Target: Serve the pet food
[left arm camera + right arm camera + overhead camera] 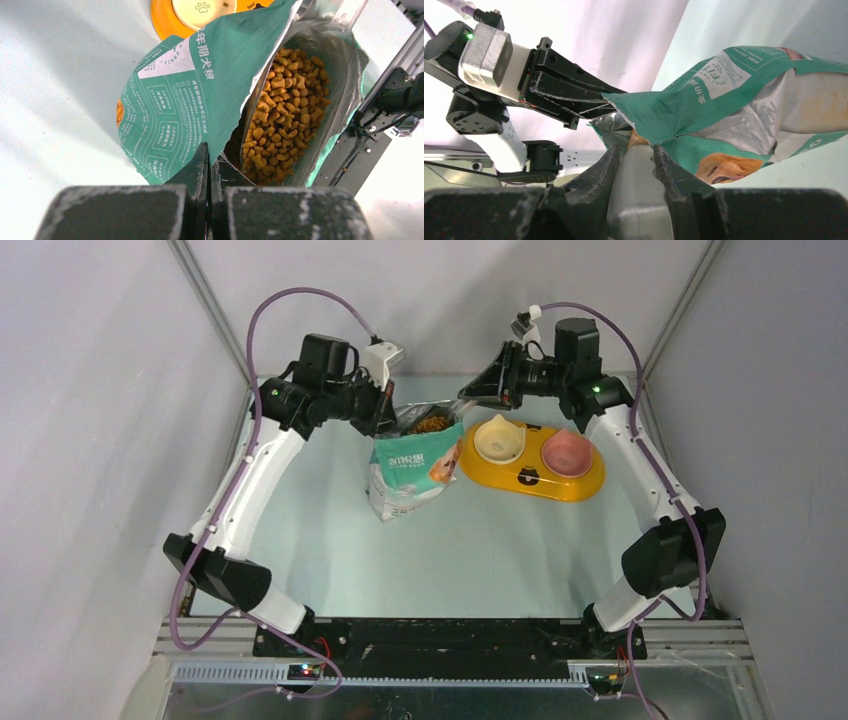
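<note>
left wrist shows pet food [285,115] in bag [170,110], right wrist shows scoop [636,192]

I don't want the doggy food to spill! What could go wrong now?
The left pincer only pinches the thin edge of the bag; if it slips, the bag could flop and spill kibble. The scoop in the right pincer might shove the bag over. Kibble could drop before reaching the feeder.

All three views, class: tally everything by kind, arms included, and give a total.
arms: 2, left arm and right arm
bag: 1
kibble heap: 1
feeder: 1
scoop: 1
total: 6
</note>
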Robot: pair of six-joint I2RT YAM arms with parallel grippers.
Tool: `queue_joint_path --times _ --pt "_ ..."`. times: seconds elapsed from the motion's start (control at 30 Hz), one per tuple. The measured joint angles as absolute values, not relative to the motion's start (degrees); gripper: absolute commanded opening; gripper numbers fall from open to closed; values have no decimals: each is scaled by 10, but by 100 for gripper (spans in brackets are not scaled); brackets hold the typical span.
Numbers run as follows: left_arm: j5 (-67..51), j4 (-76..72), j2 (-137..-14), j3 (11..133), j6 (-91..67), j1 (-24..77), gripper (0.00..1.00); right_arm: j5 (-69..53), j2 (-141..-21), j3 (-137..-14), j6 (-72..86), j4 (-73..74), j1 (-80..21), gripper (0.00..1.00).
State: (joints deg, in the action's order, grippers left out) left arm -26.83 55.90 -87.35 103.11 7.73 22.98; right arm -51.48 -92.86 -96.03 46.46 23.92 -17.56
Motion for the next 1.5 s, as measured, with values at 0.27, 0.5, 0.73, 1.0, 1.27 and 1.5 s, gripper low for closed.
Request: queue_joint_path --times 0.27,0.5,0.73,1.0,1.27,1.5 --pt "-255 594 -904 1075 110 233 0 -553 -941 -940 550 181 -144 0" --pt "-241 625 -932 1119 134 235 0 -576 -942 -865 660 55 -135 0" --pt "-215 641 -946 1146 155 236 0 -582 -954 -837 731 -45 -132 0" --pt "-209 640 -946 1147 156 236 0 -572 -950 -829 759 -41 -127 0" --pt "-209 639 -946 1147 160 236 0 -556 -936 -822 778 -13 -122 0" --pt "-201 636 -946 1147 171 238 0 -553 -934 -822 781 -3 -117 0"
